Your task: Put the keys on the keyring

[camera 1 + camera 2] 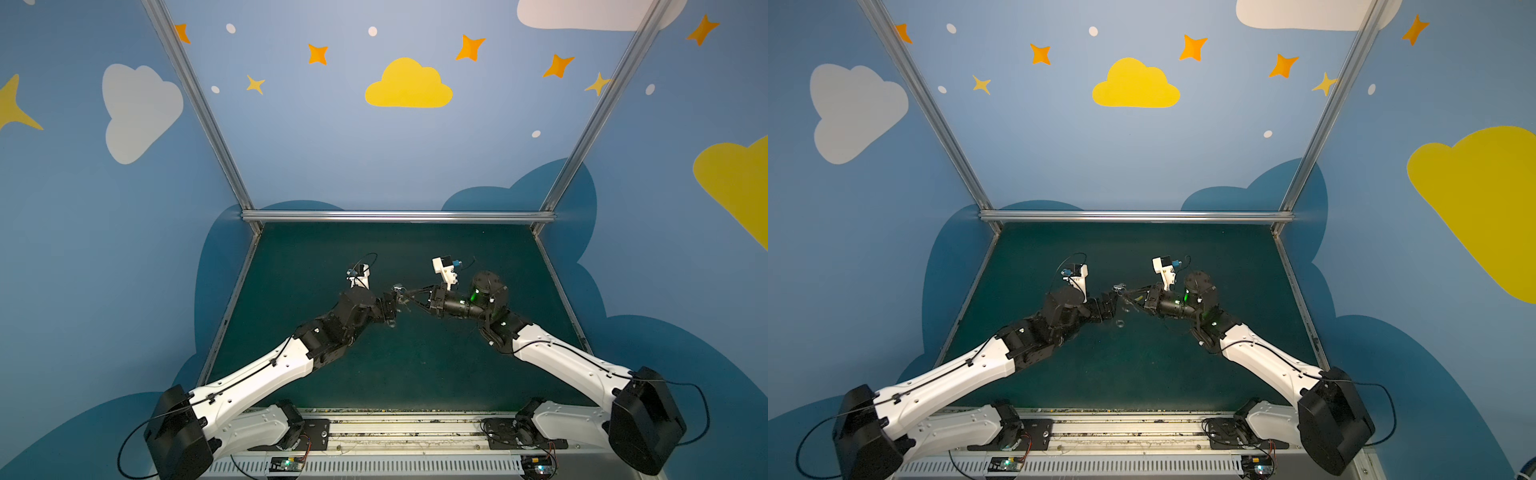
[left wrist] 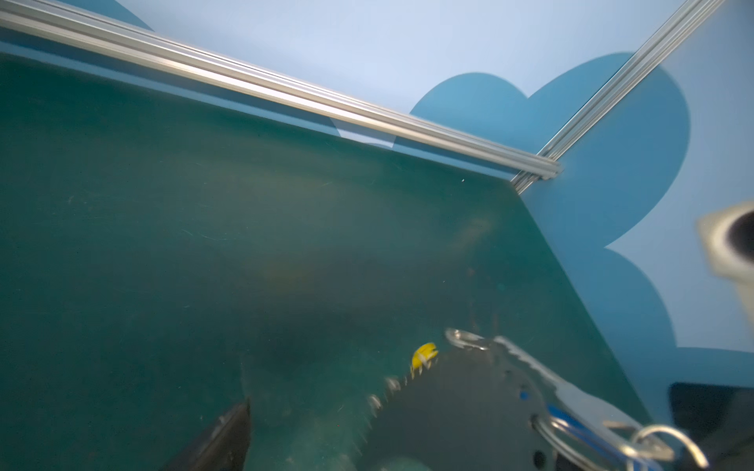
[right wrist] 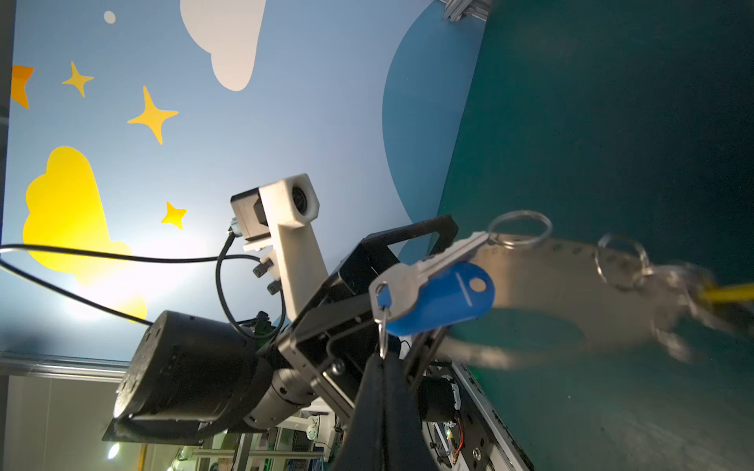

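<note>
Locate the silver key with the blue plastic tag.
In the right wrist view, the blue-tagged silver key dangles from the shut right gripper, mid-table above the green mat, beside the flat grey metal plate.

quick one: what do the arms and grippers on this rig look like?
Both alike. Left arm and right arm: white shells, black joints and shoulder housings, loose black cables. Left gripper and right gripper: black, slim tapered fingers. White wrist camera mounts. Green light on the right wrist.

No writing, brand, number or sign is legible anywhere, neither on the blue-tagged key point(image 3: 412, 277) nor the keyring plate point(image 3: 542, 285).
</note>
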`<state>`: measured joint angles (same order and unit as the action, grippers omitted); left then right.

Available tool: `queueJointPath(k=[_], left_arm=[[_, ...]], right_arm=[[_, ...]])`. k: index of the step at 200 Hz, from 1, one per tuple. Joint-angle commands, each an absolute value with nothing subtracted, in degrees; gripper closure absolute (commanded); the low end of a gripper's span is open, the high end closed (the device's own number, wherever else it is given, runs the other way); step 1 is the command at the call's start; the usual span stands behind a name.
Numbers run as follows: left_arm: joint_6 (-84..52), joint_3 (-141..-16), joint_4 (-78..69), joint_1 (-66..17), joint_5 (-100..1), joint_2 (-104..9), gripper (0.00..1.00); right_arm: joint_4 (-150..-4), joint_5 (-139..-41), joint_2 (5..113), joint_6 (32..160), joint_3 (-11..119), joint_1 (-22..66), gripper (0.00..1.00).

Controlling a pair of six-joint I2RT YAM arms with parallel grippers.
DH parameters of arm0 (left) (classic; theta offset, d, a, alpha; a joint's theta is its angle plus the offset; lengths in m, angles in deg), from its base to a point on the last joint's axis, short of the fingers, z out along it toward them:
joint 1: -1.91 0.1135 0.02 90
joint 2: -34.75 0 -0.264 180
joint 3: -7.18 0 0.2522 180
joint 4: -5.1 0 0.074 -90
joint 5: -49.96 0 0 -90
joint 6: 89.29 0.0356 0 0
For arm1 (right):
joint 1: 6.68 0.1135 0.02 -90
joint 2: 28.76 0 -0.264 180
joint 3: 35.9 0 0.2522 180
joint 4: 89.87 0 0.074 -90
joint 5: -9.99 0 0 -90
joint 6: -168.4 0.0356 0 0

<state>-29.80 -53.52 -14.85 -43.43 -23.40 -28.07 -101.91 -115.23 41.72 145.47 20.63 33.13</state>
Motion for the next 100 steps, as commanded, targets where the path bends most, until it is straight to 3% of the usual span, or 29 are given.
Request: queueJointPath(k=[1, 100], left_arm=[[-32.47, -52.31, -15.22, -39.76, -23.20, -25.50, 0.07], [-29.60, -52.88, -19.55, -37.65, -38.56, -24.58, 0.13]], right_arm=[[-104.30, -119.20, 41.05, 145.29, 19.90, 33.48, 1.00], [-106.70, -120.77, 42.57, 145.74, 18.29, 32.85, 1.00]])
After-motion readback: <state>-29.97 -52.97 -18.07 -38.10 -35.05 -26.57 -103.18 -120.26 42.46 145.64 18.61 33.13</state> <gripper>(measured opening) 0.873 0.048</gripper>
